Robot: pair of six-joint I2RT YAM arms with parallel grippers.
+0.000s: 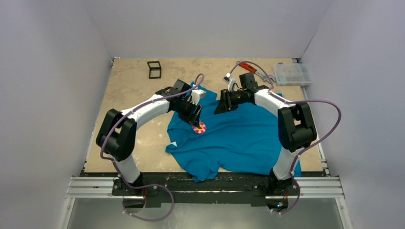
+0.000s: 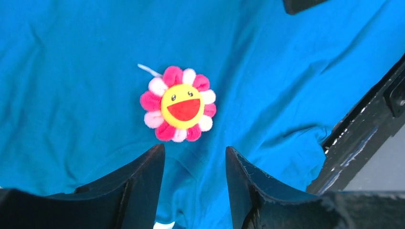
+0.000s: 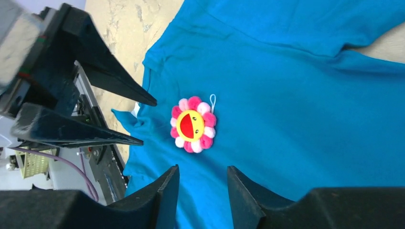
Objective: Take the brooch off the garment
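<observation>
Left tool, jaws parted and empty, hangs just short of the brooch on the shirt; closing low could pinch cloth, and the hidden pin may drag it up.

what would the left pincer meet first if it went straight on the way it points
Most likely the brooch, lying on the garment right ahead of the open left pincer. Depth is unclear, so it might touch the garment just short of it first.

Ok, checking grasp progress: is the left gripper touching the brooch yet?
Apart. The left wrist view shows bare garment between the left gripper and the brooch.
</observation>
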